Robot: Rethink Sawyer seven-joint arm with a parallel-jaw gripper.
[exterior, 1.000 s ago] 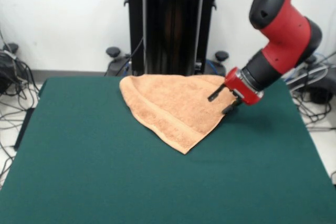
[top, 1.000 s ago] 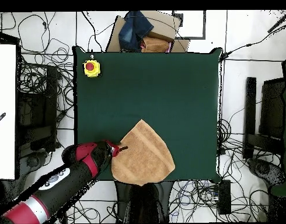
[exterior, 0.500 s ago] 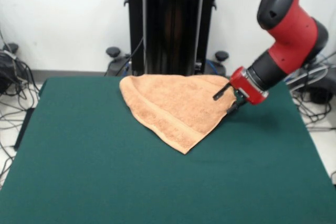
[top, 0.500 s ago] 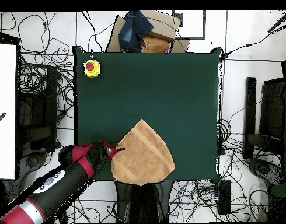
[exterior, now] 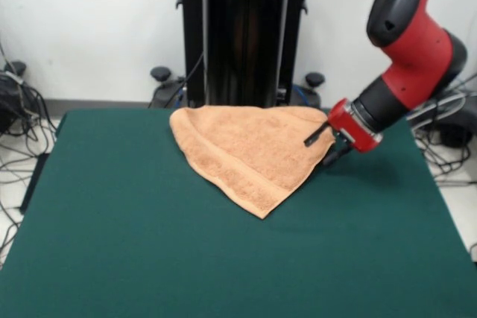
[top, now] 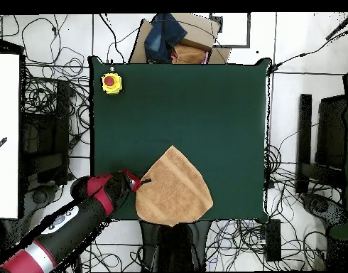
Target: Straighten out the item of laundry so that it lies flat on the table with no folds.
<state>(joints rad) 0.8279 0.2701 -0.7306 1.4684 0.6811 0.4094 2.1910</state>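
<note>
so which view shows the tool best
The front view: the tool shows side-on, its two dark fingers spread at the towel's edge. The overhead view shows the arm from above, with the gripper small at the towel's edge.

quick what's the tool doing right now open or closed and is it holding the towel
Tool: open, holding nothing; its two fingers are spread at the edge of the towel.

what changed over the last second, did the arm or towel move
The pincer drew back off the towel toward its edge, to the right in the front view, and sank slightly. It stands open and holds nothing. The towel kept its folded, pointed shape at the same place on the table.
</note>
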